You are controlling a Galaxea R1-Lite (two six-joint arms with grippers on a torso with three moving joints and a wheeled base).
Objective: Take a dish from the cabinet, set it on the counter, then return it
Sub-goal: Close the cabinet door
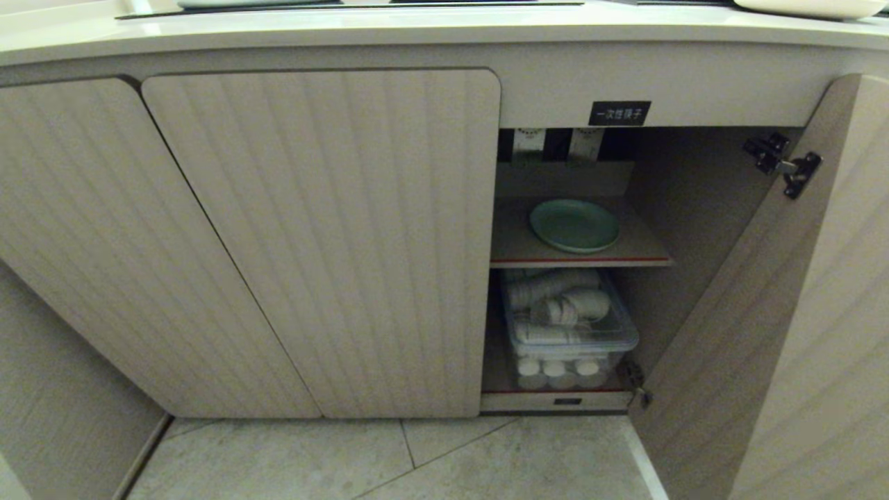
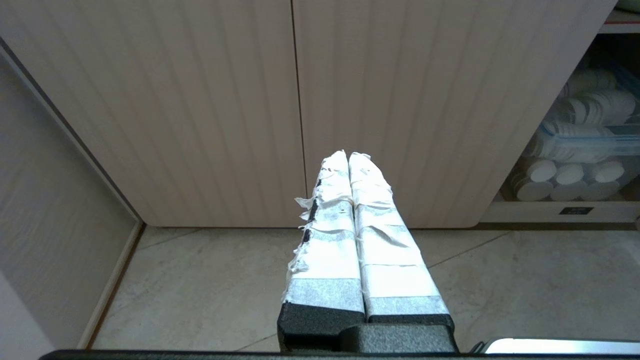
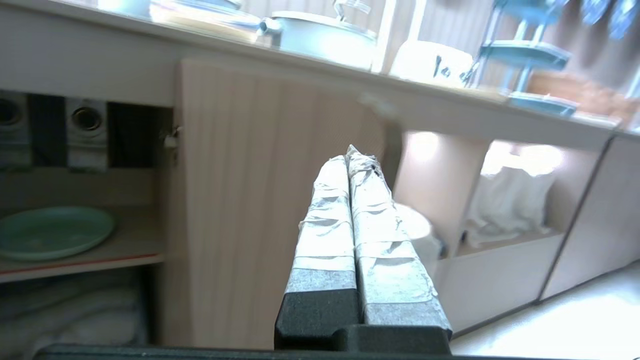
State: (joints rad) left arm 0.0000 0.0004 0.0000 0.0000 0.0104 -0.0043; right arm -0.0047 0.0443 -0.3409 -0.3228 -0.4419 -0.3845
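Reaching in with your right hand [image 3: 348, 152] pressed together, you risk knocking the dish [image 1: 574, 225], lying mid-shelf [image 1: 517, 244] inside the open cabinet [image 1: 653, 173], or clipping the door [image 1: 764, 333] beside it.

Left gripper [image 2: 348, 156] and right gripper [image 3: 348, 152] both extend forward, taped fingers pressed together, holding nothing.

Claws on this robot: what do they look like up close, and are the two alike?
Both look much the same. The left claw has two long, flat fingers that taper towards the tips, wrapped in white tape with frayed, ragged edges, set in a dark, grainy black base. The right claw matches it: two taped fingers, the wrapping creased, in the same black base. No cables or markings show.
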